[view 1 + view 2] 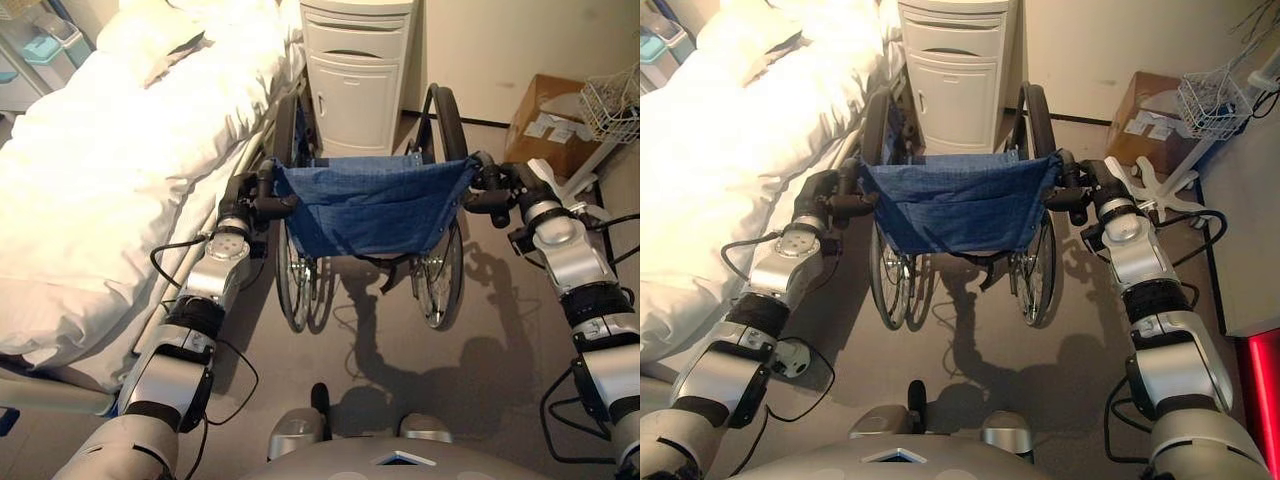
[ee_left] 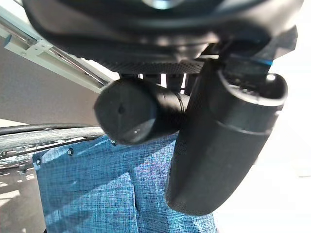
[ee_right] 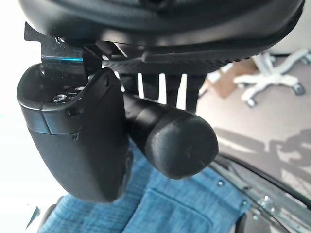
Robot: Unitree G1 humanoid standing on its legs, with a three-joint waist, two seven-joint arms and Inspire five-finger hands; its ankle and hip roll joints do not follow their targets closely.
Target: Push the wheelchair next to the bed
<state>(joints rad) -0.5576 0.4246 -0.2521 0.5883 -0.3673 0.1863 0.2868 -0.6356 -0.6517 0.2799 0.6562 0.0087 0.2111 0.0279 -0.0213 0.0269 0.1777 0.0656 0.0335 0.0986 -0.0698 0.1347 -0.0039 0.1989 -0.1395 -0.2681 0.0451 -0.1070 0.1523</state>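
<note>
We are in the pushing step: our left hand [image 1: 243, 196] is curled round the left push handle [image 2: 131, 116] and our right hand [image 1: 500, 185] round the right push handle [image 3: 170, 138] of the wheelchair [image 1: 372, 205]. The chair stands just beside the bed [image 1: 110, 170], its front near the white cabinet [image 1: 355, 70]. Next, we judge, comes a short, even push with both arms, keeping the near wheel off the bed frame.

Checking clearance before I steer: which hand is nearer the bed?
Left. The left hand grips the wheelchair handle right beside the bed; the right hand holds the far handle.
</note>
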